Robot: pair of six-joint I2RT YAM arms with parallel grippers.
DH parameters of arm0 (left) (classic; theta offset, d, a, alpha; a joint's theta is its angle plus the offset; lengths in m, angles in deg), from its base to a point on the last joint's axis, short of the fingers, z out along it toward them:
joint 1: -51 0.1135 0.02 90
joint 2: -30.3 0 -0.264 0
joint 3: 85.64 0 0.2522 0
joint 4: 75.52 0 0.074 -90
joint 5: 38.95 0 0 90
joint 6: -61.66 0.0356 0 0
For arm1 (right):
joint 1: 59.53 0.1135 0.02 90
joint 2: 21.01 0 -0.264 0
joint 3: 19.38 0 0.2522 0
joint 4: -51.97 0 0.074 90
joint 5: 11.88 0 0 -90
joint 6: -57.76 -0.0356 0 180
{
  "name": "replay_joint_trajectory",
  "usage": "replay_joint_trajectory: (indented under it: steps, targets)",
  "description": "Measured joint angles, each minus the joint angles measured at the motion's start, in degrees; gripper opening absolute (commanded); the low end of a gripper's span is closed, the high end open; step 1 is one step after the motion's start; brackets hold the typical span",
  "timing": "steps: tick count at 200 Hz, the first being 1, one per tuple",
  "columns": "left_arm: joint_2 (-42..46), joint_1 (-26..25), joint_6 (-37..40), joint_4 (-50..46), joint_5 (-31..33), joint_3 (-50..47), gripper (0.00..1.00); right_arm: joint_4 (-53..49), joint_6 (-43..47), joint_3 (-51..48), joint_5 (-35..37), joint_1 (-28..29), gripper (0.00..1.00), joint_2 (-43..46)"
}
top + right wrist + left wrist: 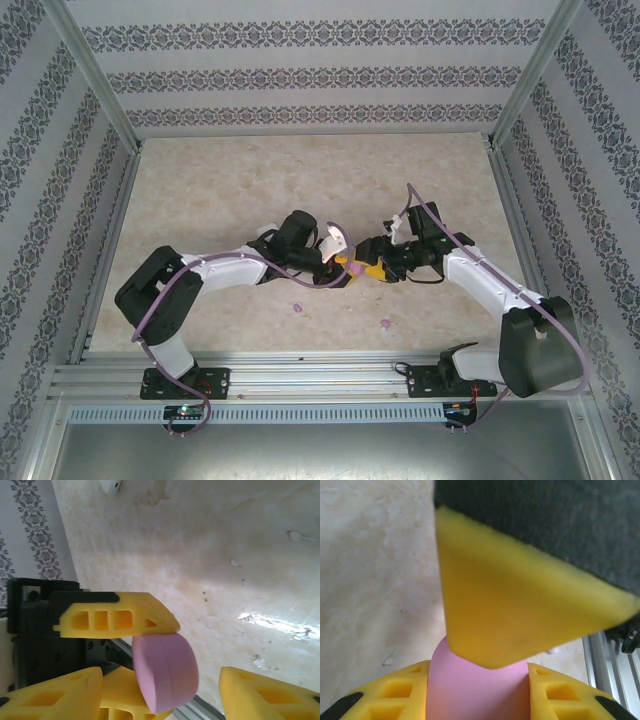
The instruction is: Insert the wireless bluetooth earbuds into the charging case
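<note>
A lilac-purple charging case [165,672], closed and round-edged, is pinched between the yellow fingers of my left gripper [477,680], which holds it off the table. My right gripper [160,692] faces it head-on. Its jaws stand open on either side of the case, with a gap showing on the right side. One right finger [520,610] hangs over the case [470,697] in the left wrist view. The two grippers, left [345,266] and right [376,270], meet at mid-table. Two lilac earbuds [297,307] [386,324] lie loose on the table nearer the arm bases.
A white rounded piece [335,238] sits just behind the left gripper, and its edge [111,485] shows at the top of the right wrist view. Patterned walls enclose the marbled table [230,190]. An aluminium rail [320,365] runs along the near edge.
</note>
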Motion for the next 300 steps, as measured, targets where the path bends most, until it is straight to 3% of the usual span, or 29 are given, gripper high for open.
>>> replay_joint_trajectory:
  steps: [44, 78, 99, 112, 128, 146, 200, 247, 300]
  targets:
    - [3.4, 0.0, -3.4, 2.8, -1.2, -2.0, 0.23, 0.7, -1.5, 0.7, -1.5, 2.0, 0.55, 0.0]
    - [5.0, 0.0, -4.9, 3.9, -1.8, -2.7, 0.23, 0.7, -2.3, 1.4, -2.6, 3.6, 0.31, 0.1]
    - [6.1, 0.0, -5.7, 4.3, -2.1, -3.7, 0.24, 0.7, -3.1, 1.7, -3.6, 3.7, 0.21, 0.1]
    - [6.8, 0.0, -6.1, 4.5, -2.0, -4.2, 0.34, 0.7, -3.6, 1.8, -4.1, 3.7, 0.18, 0.3]
    - [7.7, 0.0, -6.2, 5.1, -1.6, -4.7, 0.57, 1.1, -4.7, 1.8, -4.5, 3.9, 0.18, 0.7]
    - [9.4, 0.5, -7.3, 7.6, -1.2, -6.8, 0.63, 3.1, -7.1, 1.8, -4.4, 4.2, 0.18, 1.4]
    - [14.1, 9.8, -17.3, 24.5, -6.4, -16.7, 0.63, 10.4, -16.0, 2.7, -5.8, 4.0, 0.17, 2.2]
    - [20.0, 10.5, -16.7, 27.8, -6.3, -18.6, 0.63, 15.8, -22.8, 7.0, -8.5, 4.8, 0.17, 2.2]
    - [20.3, 10.4, -17.6, 30.7, -6.3, -18.4, 0.53, 22.1, -29.0, 7.1, -9.1, 7.9, 0.18, 1.7]
